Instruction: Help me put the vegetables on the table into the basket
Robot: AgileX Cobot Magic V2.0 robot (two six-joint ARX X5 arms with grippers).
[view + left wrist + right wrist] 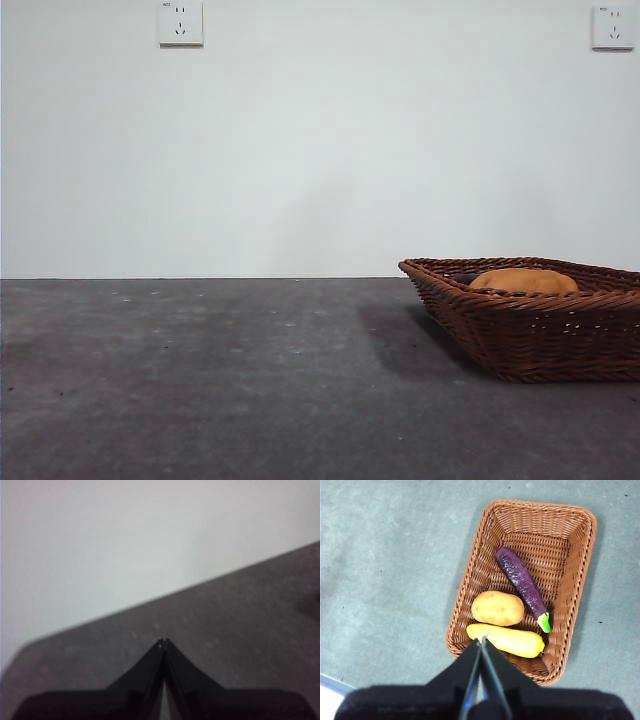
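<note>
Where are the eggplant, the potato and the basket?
eggplant [521,580], right wrist view, middle of its purple body.
potato [497,608], right wrist view, centre of its skin.
basket [520,340], front view, near woven wall.

potato [497,608], squash [507,640] and eggplant [522,585] lie inside the basket [475,575].

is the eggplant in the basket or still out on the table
In. The eggplant lies inside the basket, beside the potato.

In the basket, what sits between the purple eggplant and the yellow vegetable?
The round brown-orange potato, touching both, inside the woven wicker basket; right wrist view shows it.
</note>
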